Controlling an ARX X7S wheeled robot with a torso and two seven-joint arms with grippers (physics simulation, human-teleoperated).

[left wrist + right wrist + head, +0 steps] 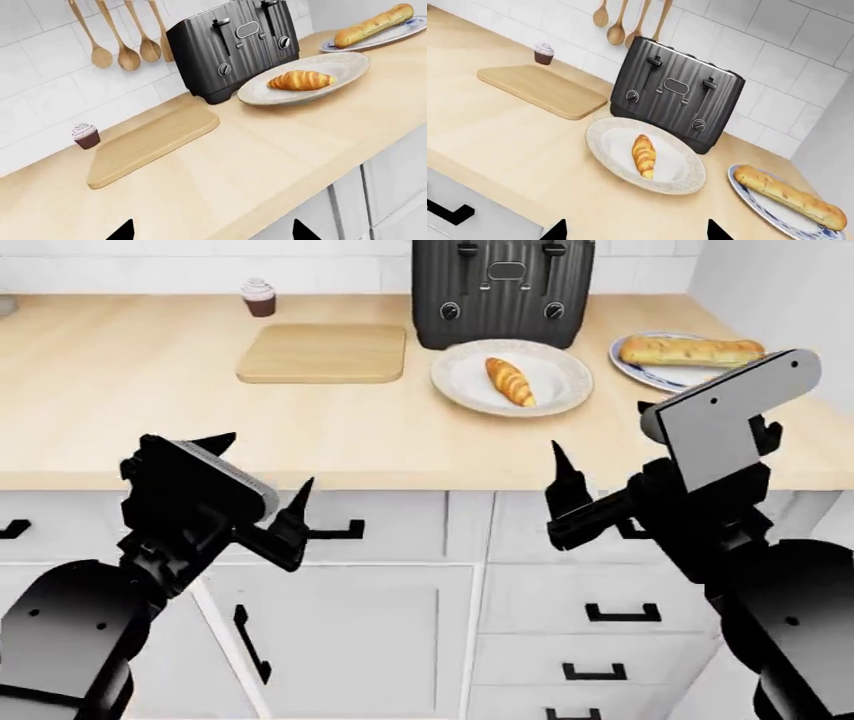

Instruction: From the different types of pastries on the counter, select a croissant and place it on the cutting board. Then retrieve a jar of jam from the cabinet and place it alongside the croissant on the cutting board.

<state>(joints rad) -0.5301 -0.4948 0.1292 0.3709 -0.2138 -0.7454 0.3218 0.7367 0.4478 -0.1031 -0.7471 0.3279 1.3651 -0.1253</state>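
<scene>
The croissant (509,380) lies on a round white plate (454,365) on the counter (134,390), in front of the toaster. The cutting board (323,352) lies bare to the plate's left. In both wrist views the croissant (301,80) (644,155) and the board (153,142) (540,90) show ahead of the fingertips. My left gripper (260,465) (213,232) is open over the counter's front edge, holding nothing. My right gripper (601,430) (635,231) is open too, short of the plate. The jar of jam is out of view.
A black toaster (502,290) stands against the tiled wall. The baguette-like loaf (691,350) rests on a blue-patterned plate (638,360) at the right. A frosted cupcake (259,297) sits behind the board. Wooden spoons (127,55) hang on the wall. Shut cabinet doors and drawers (334,640) lie below.
</scene>
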